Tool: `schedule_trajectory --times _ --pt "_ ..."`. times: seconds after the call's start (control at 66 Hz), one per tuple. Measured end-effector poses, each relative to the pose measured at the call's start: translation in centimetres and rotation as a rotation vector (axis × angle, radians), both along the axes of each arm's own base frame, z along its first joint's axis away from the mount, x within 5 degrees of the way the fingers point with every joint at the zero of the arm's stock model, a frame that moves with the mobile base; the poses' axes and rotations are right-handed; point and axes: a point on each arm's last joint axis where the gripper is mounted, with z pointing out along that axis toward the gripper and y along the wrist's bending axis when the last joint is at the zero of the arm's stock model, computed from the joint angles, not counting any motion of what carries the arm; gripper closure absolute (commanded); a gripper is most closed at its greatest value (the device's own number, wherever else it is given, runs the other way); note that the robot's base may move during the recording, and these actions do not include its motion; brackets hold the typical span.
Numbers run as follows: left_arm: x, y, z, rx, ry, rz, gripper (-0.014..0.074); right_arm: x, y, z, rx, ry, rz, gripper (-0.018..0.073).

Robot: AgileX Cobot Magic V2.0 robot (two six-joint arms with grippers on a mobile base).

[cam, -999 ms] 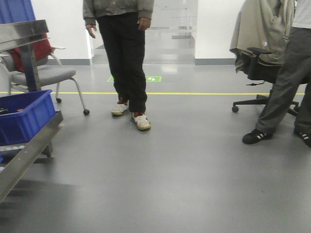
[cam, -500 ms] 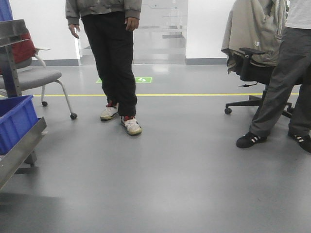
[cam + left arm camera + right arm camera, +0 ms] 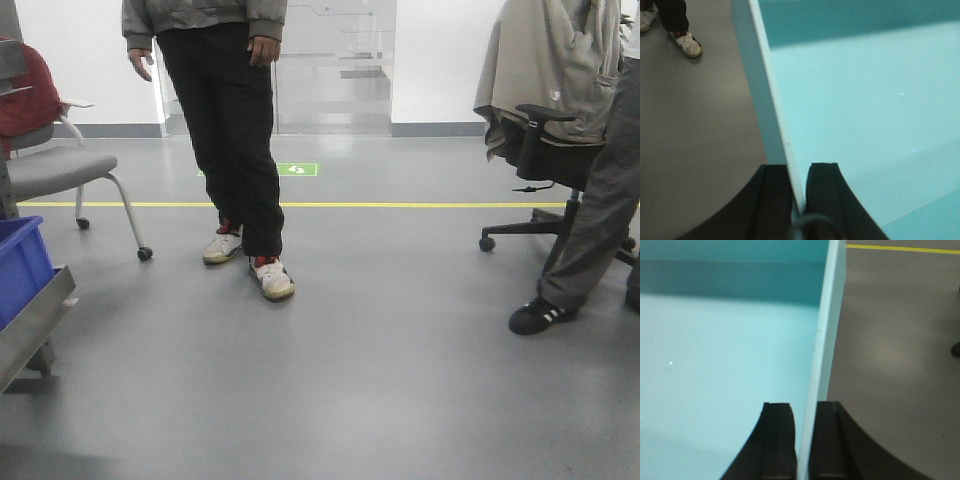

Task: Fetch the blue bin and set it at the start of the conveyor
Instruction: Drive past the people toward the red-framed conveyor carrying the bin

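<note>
The blue bin (image 3: 865, 100) is a light turquoise tub, seen from inside in both wrist views and held above the grey floor. My left gripper (image 3: 799, 172) is shut on its left rim, one finger inside the tub and one outside. Along the right rim of the blue bin (image 3: 725, 350), my right gripper (image 3: 805, 410) is shut the same way. The tub is empty. Neither the bin nor the grippers show in the front view. The conveyor start is out of view.
A person in black trousers (image 3: 235, 150) stands ahead at centre left; their shoe (image 3: 687, 44) shows in the left wrist view. A dark blue ribbed bin (image 3: 20, 265) sits on a steel shelf (image 3: 35, 320) at far left. Grey chair (image 3: 60, 170), office chair (image 3: 560, 150), second person (image 3: 590, 240) at right.
The front view has swung right: the steel shelf and dark blue bin have slid towards the left edge, and the standing person and chairs have shifted in the frame.
</note>
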Motion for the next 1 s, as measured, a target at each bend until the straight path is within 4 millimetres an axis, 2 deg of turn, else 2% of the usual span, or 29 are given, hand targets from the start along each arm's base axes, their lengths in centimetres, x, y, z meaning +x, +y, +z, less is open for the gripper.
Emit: schedule_trajectory --times 0.999 --pt "0.06 0.12 0.02 0.014 -0.008 0.007 0.0707 0.02 0.03 0.05 0.006 -0.005 0.001 0.0711"
